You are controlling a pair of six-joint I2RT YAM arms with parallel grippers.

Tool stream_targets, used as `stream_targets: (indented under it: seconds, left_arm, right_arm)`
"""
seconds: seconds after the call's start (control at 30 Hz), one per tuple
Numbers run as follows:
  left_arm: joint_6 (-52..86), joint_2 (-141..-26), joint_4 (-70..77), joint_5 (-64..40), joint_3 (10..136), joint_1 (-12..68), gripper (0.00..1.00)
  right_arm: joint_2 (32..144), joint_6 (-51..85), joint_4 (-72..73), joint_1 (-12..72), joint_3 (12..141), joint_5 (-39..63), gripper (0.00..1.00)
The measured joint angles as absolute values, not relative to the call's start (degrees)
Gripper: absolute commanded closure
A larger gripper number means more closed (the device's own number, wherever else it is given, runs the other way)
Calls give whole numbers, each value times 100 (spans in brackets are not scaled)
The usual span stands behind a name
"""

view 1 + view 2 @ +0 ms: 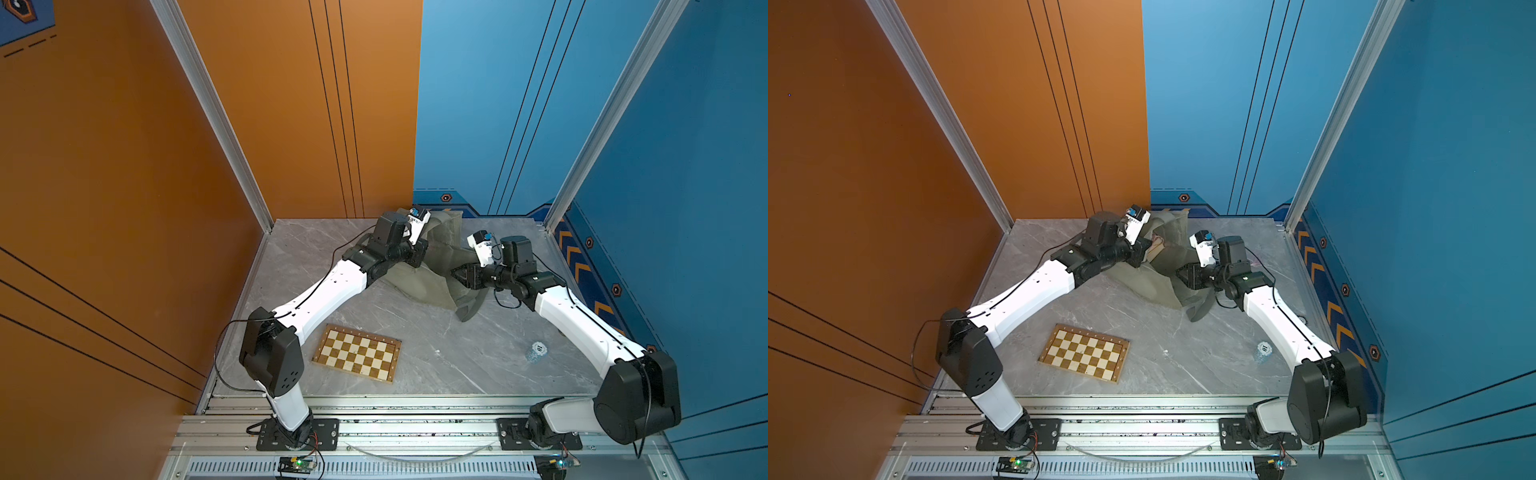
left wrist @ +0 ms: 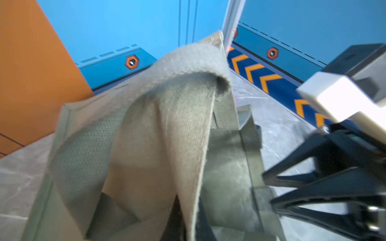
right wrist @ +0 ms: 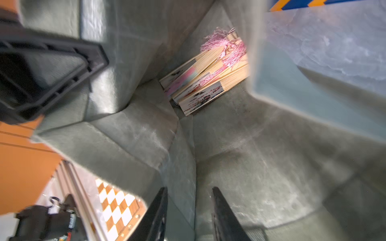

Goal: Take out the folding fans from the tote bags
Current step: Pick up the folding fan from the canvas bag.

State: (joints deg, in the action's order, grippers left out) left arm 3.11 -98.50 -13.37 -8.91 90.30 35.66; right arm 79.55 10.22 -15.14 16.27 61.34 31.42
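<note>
Holds up one wall of the soft olive-green fabric tote bag [image 1: 419,286] with the left tool [image 3: 87,68], clamped fully shut on a fold of the cloth, tenting the mouth open. Points the right tool [image 3: 190,192] into that mouth, jaws partly apart, nothing clamped between them, only bag lining beneath the gap.

Deep inside the tote bag, against its inner end: a bundle of slim closed folding fans [image 3: 204,83] with pale bamboo ribs, pink and dark-speckled leaves and pink tassels. None out on the surface yet.

Straight ahead of the right tool, farther into the bag, to its far left in the scene. Well beyond the left tool too, and with that one busy with the cloth, probably a reach for the right. Long axes slanting across the line of reach, neither end-on nor square to it, leaf ends nearer the right tool, tasselled ends farther. Likely calls for a wrist turn before closing across the ribs.

Underneath, a grey marble-patterned surface [image 1: 457,332], bag at its far middle. Nearer and left of centre, a brown-and-cream chessboard [image 1: 357,353] lying flat. At the near right, a small pale blue-and-white round chip stack [image 1: 536,351], well apart from the bag. Orange wall panels on the left, blue ones far and right, aluminium frame posts at the far corners.
</note>
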Motion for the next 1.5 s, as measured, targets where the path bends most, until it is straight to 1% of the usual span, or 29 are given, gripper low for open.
stream_targets:
  seconds: [0.27,0.47,0.6,0.83,0.97,1.13,1.3,1.5]
  left_arm:
    - [421,-9904,-1686,-1623,9347,3481,100]
    - [558,-10020,-1796,-2290,9432,3299,100]
    - [580,-10020,-1900,-2545,9432,3267,100]
    - [613,-10020,-1920,-2624,9430,3267,100]
    - [687,-10020,-1911,-2622,9430,3267,100]
    - [851,-10022,-1846,-2626,9430,3229,100]
    - [882,-10090,-1765,-2644,9430,3238,100]
    - [718,-10073,-1601,-2635,9227,3382,100]
  right_arm:
    - [8147,429,-1649,1984,6270,2596,64]
    - [8580,401,-1647,2027,6381,2440,64]
    - [8995,545,-1625,2032,6486,2322,64]
    - [9504,792,-1472,2119,6654,2069,64]
    - [9452,766,-1275,2228,6587,1767,63]
    - [9153,760,-1015,2257,6274,1678,62]
    - [9242,838,-893,2257,6292,1822,62]
    - [10082,1479,-764,2250,6777,2261,62]
